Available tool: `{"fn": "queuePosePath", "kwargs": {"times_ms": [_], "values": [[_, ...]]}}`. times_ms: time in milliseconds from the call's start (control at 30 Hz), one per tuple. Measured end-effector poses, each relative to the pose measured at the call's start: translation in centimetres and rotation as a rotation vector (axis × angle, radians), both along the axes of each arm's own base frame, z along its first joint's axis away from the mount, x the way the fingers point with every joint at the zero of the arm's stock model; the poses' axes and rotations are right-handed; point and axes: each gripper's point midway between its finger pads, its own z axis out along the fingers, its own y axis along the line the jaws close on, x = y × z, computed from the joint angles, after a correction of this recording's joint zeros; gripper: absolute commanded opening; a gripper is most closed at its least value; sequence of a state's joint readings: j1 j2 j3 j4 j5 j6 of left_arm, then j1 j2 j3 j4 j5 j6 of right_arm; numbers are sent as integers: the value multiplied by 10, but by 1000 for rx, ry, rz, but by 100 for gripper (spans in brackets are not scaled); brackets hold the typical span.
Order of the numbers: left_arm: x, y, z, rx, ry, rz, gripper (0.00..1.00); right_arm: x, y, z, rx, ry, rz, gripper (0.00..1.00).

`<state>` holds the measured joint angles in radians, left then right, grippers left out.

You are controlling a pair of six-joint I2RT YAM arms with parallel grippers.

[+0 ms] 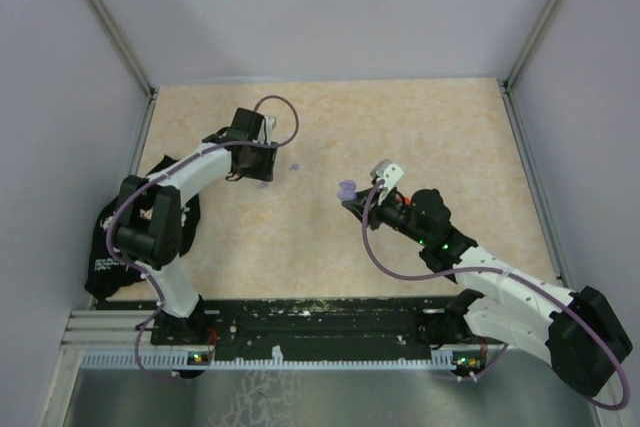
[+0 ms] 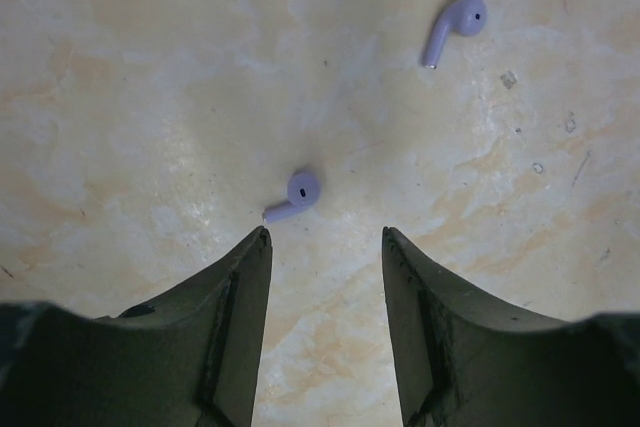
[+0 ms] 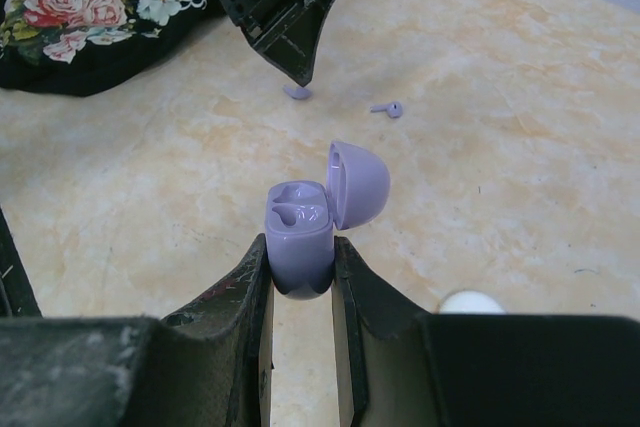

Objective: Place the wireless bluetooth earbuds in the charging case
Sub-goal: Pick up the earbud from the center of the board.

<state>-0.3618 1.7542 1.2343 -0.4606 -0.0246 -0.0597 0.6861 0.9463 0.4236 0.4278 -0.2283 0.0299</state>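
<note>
Two lilac earbuds lie on the beige table. In the left wrist view one earbud [image 2: 293, 195] lies just ahead of my left fingertips and the other earbud [image 2: 452, 29] lies further off to the right. My left gripper [image 2: 325, 234] is open and empty, hovering over the near one. My right gripper [image 3: 300, 242] is shut on the lilac charging case [image 3: 298, 232], held upright above the table with its lid [image 3: 357, 183] flipped open and both sockets empty. From the right wrist view both earbuds [image 3: 297, 92] [image 3: 388, 108] lie beyond the case, below the left gripper [image 3: 290, 7].
A black floral bag [image 3: 90, 17] lies at the table's left side, beside the left arm [image 1: 190, 172]. The case [image 1: 347, 189] is near the table's middle. Grey walls [image 1: 60, 97] enclose the table. A white rounded thing [image 3: 472, 302] shows by the right fingers.
</note>
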Motion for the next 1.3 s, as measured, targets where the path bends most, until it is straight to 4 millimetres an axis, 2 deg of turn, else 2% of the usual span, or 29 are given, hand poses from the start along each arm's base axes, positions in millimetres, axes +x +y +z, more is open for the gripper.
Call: {"fn": "queuePosePath", "kwargs": {"times_ms": [267,533,900,1200,1300], "values": [[4,6,-25,61,65,21,44,-2,-2,-7,-8,11,-5,0],[0,8,-42,85,111,23,37,-2,-3,-4,3,10,-8,0],[6,7,-50,93,121,25,32,-3,-3,-4,12,21,-9,0],[6,8,-50,96,123,27,17,-4,-4,-3,17,18,-9,0],[6,7,-50,90,123,24,15,-4,-4,-1,20,14,-9,0]]}}
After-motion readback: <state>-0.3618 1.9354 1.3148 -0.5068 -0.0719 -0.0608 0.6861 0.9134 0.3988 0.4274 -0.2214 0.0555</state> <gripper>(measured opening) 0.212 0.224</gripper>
